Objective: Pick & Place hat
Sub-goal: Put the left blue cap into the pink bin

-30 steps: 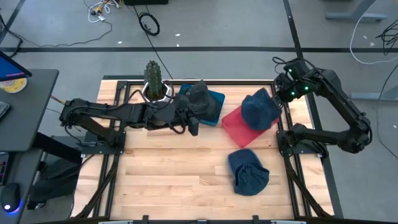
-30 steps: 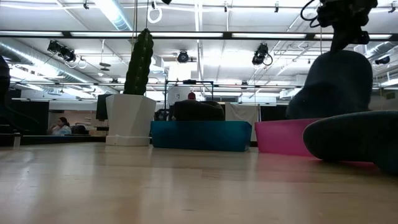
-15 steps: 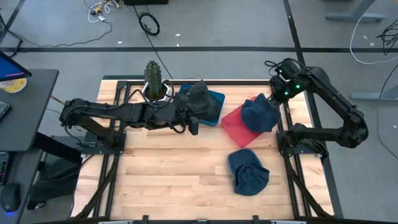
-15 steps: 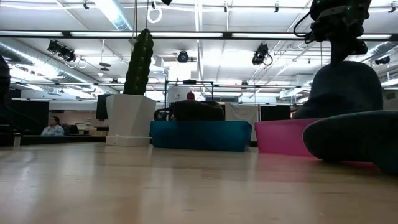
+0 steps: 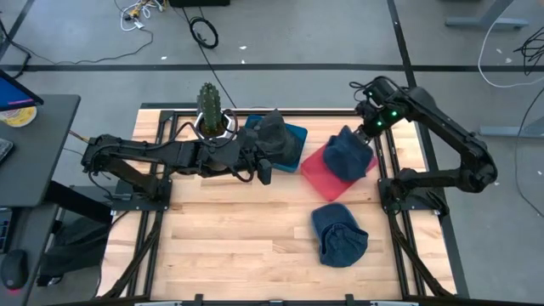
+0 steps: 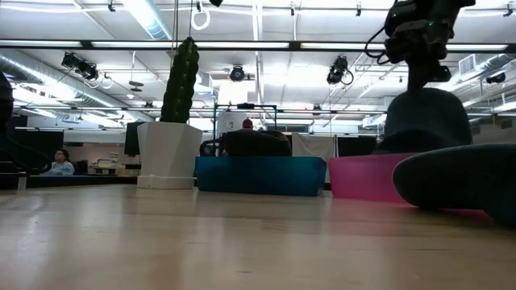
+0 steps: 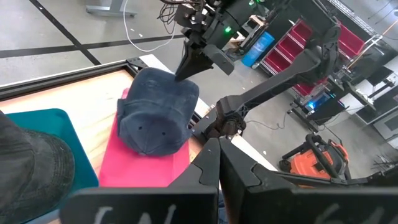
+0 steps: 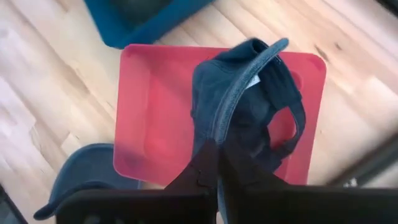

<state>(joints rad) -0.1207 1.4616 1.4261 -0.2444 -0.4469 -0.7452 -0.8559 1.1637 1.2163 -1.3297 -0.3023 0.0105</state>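
Observation:
My right gripper (image 5: 364, 129) is shut on a blue hat (image 5: 347, 157) that hangs over the red tray (image 5: 316, 174) in the table's far right part. A second blue hat (image 5: 338, 235) lies on the wood nearer the front edge. A dark hat (image 5: 272, 136) sits in the teal tray (image 5: 295, 136), left of the red one. My left gripper (image 5: 264, 174) waits shut beside the teal tray's near edge and holds nothing. My right gripper pinches the blue hat's rim edge (image 8: 219, 134) between its two fingers, coming from above and pointing down. The hat hangs below the fingers with its crown (image 7: 155, 112) toward the left arm. Its lower part reaches the red tray (image 7: 149, 171); whether it rests there I cannot tell.
A potted cactus (image 5: 208, 109) stands at the far edge, left of the teal tray. Dark frame rails (image 5: 389, 183) run along the table's right side close to the red tray. Bare wood (image 5: 229, 229) spreads over the near left half.
My right gripper has moved toward the table's left edge and down, still shut on the blue hat. The hat has come lower and farther over the red tray.

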